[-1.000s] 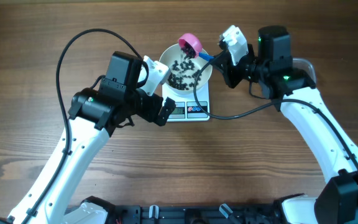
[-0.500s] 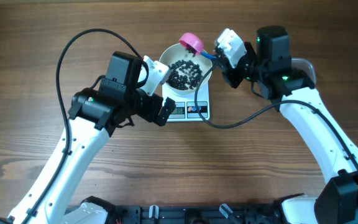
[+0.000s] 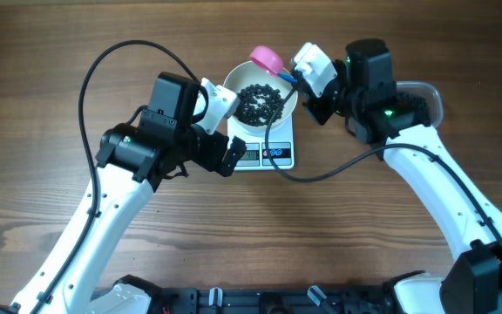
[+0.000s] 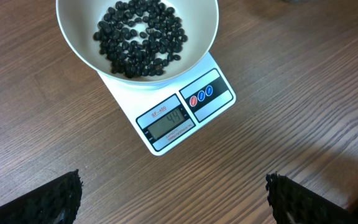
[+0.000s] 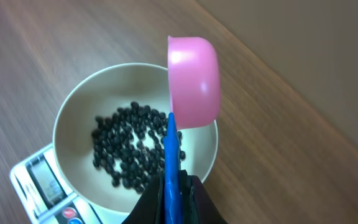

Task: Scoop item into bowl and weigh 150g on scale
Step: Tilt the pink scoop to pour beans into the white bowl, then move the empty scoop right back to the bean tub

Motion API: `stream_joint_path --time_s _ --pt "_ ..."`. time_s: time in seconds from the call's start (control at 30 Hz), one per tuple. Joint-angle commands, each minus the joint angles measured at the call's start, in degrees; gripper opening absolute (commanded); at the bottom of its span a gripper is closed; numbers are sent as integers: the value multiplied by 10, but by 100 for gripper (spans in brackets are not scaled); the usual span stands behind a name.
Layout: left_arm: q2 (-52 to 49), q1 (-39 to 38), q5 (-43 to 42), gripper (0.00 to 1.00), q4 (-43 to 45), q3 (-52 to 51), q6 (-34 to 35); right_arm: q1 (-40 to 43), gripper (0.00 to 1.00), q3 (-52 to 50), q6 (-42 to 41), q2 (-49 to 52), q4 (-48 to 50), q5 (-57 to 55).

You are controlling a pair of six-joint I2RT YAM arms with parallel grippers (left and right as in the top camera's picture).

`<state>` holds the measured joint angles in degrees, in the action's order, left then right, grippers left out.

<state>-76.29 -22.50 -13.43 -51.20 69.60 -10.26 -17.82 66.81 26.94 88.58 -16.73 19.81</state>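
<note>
Overhead: left claw (image 3: 225, 129) is spread fully wide and has nothing in it. The scale (image 3: 268, 155) sits just beyond its tips, and the white bowl (image 3: 255, 130) stands on the scale platform. The black beans (image 3: 261, 101) are heaped inside the bowl. Right claw (image 3: 295, 80) is clamped tight on the blue handle (image 3: 288, 78) of a pink scoop (image 3: 267, 59). The scoop head is out past the claw tips, over the bowl's far rim.

Left wrist: the 2 ribbed fingers (image 4: 61, 199) show at the bottom corners, far apart, with only bare table (image 4: 303, 93) between them. The scale (image 4: 219, 99) is ahead of the claw, angled. The bowl (image 4: 73, 31) is on top of it and the beans (image 4: 138, 37) cover its floor. The display (image 4: 169, 121) is lit. Digits could be 49-something, too blurry to call.

Right wrist: the claw (image 5: 171, 202) is pinched shut on the thin blue handle (image 5: 171, 155). The scoop (image 5: 194, 81) is straight ahead of the tips, tipped on its side and showing its outside. The bowl (image 5: 79, 112) is below and ahead-left of the claw, with the beans (image 5: 132, 149) in it. A corner of the scale (image 5: 42, 180) shows at lower left.
</note>
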Motion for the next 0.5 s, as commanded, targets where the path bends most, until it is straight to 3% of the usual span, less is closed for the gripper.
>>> stream_joint_path --time_s 0.0,0.1,0.23,0.47 --pt "2 -3 -9 100 1 9 -9 -1 4 4 -174 -25 26 -9" --pt "2 -3 -9 100 1 9 -9 17 4 3 -227 -59 62 -10" --pt "2 -3 -9 100 1 9 -9 72 4 3 -224 -105 68 -22" --pt "2 -3 -9 100 1 9 -9 270 4 3 -224 -142 -53 -57"
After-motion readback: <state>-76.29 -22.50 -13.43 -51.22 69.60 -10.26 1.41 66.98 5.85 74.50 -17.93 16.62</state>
